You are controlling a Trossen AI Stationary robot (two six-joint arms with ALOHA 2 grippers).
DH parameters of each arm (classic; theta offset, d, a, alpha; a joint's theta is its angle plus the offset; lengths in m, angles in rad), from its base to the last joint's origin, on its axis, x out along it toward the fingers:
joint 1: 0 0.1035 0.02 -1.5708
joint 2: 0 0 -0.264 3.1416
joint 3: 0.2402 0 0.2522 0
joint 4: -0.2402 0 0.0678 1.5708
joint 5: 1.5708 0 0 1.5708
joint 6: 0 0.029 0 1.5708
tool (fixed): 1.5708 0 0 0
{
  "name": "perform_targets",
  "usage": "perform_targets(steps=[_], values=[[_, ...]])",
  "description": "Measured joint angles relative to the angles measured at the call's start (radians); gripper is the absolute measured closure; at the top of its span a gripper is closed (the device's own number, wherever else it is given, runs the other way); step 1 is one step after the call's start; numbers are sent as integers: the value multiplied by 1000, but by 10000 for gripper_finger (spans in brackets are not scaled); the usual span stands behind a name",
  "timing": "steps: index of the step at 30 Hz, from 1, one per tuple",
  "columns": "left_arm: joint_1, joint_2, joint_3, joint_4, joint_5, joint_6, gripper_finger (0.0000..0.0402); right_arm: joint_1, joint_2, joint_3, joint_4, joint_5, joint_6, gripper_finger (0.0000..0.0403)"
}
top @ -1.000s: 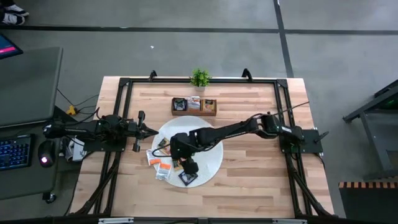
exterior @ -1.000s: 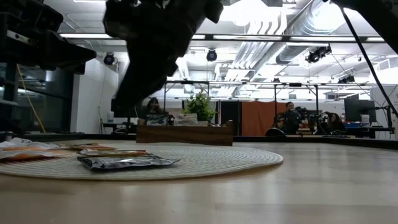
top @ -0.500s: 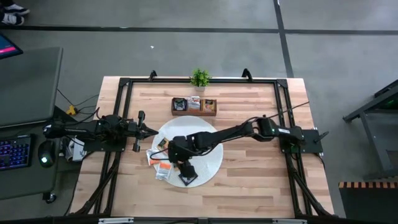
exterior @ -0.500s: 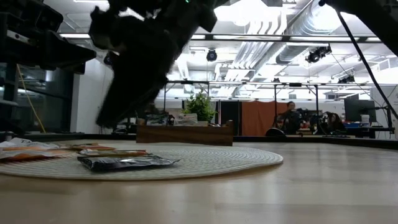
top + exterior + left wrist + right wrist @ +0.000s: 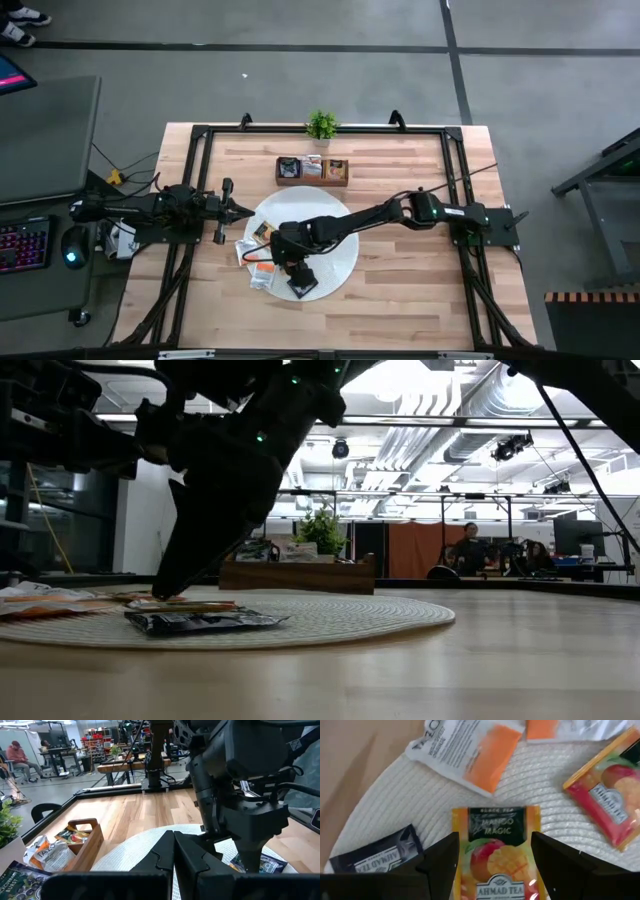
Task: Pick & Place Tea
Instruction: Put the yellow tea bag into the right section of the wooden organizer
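Several tea sachets lie flat on the left, near part of the round white mat (image 5: 338,232). In the right wrist view I see a yellow "Mango Magic" sachet (image 5: 496,832), a black sachet (image 5: 375,852), a white-and-orange one (image 5: 465,752) and a red-orange one (image 5: 605,802). My right gripper (image 5: 492,865) is open, pointing down, with one finger on each side of the mango sachet. In the low view its tip (image 5: 170,592) is down at the sachets. My left gripper (image 5: 173,852) is shut and waits at the mat's left edge (image 5: 238,210). My right gripper's open fingers (image 5: 440,860) stand on either side of the mango sachet from above, across its width. The sachet lies flat on the mat. Whether the fingertips touch the sachet or the mat, I cannot tell.
The brown wooden tray (image 5: 312,170) with sachets in it stands beyond the mat, and a small green plant (image 5: 321,125) stands at the far edge. A black sachet (image 5: 205,620) lies on the mat's near side. Bare wood stretches to the mat's right.
My right gripper has come down toward the mat and shifted a little toward the table's left, ending low over the sachets. The sachets have stayed where they lay.
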Motion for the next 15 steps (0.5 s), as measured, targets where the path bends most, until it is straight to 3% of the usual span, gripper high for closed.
perform_targets(steps=[15], values=[[0, 0, 0, 0, 0, 0, 401, 1, 16, 0, 21, 10, 0, 160]])
